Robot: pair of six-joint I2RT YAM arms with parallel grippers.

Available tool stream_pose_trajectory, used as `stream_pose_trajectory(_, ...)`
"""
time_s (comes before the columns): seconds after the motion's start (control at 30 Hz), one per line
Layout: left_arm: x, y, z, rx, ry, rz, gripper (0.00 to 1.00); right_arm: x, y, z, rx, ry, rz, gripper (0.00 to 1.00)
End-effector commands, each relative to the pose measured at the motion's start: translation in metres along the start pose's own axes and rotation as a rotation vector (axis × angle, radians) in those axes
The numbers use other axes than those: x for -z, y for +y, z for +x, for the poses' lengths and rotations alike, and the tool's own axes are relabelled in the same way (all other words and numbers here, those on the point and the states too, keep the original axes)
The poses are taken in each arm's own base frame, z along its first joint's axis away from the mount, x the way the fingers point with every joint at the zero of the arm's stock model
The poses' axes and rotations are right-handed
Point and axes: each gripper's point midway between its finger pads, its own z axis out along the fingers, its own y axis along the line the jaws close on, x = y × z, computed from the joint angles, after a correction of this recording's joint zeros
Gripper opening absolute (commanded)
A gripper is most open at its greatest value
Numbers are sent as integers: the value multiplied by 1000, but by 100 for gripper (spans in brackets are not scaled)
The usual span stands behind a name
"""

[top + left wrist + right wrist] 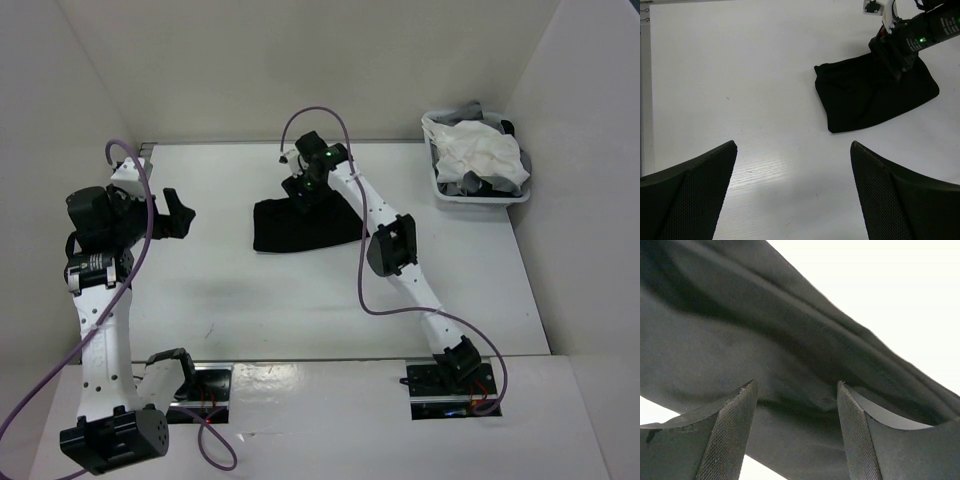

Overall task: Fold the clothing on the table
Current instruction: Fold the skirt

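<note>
Nearest the right wrist camera, the two fingers (727,440) of the right hand (797,385) stand partly spread. Black folds of the garment (740,340) fill the view just beyond their tips. Nothing looks pinched between them.

From above, the garment (295,228) lies flat on the white counter (250,300), towards the far middle. It forms a rough black oblong. Its long axis runs left to right, rising a little towards the far right. The right hand (305,190) sits over its far edge, reaching in from the right, so this arm is clearly the nearer one.

The left hand (175,215) hangs above the left of the counter with its fingers spread wide and empty. It is well apart from the garment. In the left wrist view the garment (865,100) lies ahead and to the right, with bare counter between.

A small white basket (470,198) stands at the far right corner. It holds a crumpled white garment (485,150) on top of grey cloth (470,108).
</note>
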Motion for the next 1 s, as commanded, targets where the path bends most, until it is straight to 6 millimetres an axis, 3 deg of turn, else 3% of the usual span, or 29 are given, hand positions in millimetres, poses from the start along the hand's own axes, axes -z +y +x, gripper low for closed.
stream_pose_trajectory(0.0, 1, 0, -9, -5, -36, 3, 100, 20, 16, -6, 3, -5, -17, 68)
stream_pose_trajectory(0.1, 1, -2, -9, -5, -37, 12, 100, 49, 26, -25, 26, -66, -14, 68)
stream_pose_trajectory(0.13, 1, -2, -9, -5, -37, 12, 100, 72, 29, -38, 26, -112, -8, 68)
stream_pose_trajectory(0.2, 1, -2, -9, -5, -37, 12, 100, 92, 43, -47, 50, -146, -14, 68)
stream_pose_trajectory(0.23, 1, -1, -9, -14, -37, 12, 100, 110, 41, -51, 38, -166, 18, 68)
stream_pose_trajectory(0.3, 3, -4, -11, -19, -45, 22, 100, 128, 55, -57, 41, -190, 18, 68)
stream_pose_trajectory(0.33, 3, -6, -11, -19, -46, 31, 100, 146, 55, -59, 32, -208, 37, 68)
stream_pose_trajectory(0.43, 4, -14, -9, -36, -40, 82, 100, 164, 55, -54, 7, -203, 61, 68)
stream_pose_trajectory(0.47, 0, -15, -4, -22, -18, 97, 100, 184, 56, -57, 1, -235, 73, 68)
stream_pose_trajectory(0.5, -3, -15, -2, -26, -10, 109, 100, 189, 55, -55, -1, -234, 88, 68)
stream_pose_trajectory(0.53, -10, -20, 5, -27, 24, 136, 100, 178, 52, -45, -6, -199, 96, 68)
stream_pose_trajectory(0.57, -15, -23, 9, -24, 42, 153, 100, 197, 53, -46, -3, -234, 108, 69)
stream_pose_trajectory(0.6, -20, -23, 13, -21, 63, 152, 100, 179, 45, -22, -21, -160, 121, 69)
stream_pose_trajectory(0.63, -33, -32, 27, -24, 127, 186, 100, 180, 43, -29, -16, -210, 135, 69)
stream_pose_trajectory(0.67, -40, -35, 32, -26, 159, 189, 100, 204, 38, -29, -21, -262, 165, 71)
stream_pose_trajectory(0.7, -49, -37, 41, -29, 198, 189, 100, 185, 38, -3, -28, -200, 160, 72)
stream_pose_trajectory(0.73, -64, -33, 58, -22, 278, 161, 100, 187, 30, -4, -37, -236, 172, 72)
stream_pose_trajectory(0.77, -70, -43, 64, -24, 312, 179, 100, 201, 27, 1, -45, -262, 182, 73)
stream_pose_trajectory(0.8, -75, -40, 70, -1, 339, 165, 100, 189, 22, 23, -59, -213, 184, 73)
stream_pose_trajectory(0.83, -85, -41, 72, 15, 354, 171, 100, 189, 17, 25, -68, -228, 192, 73)
stream_pose_trajectory(0.87, -90, -41, 63, 35, 337, 166, 100, 190, 7, 40, -83, -212, 196, 73)
stream_pose_trajectory(0.97, -116, -47, 71, 99, 404, 212, 99, 189, -14, 63, -143, -196, 185, 73)
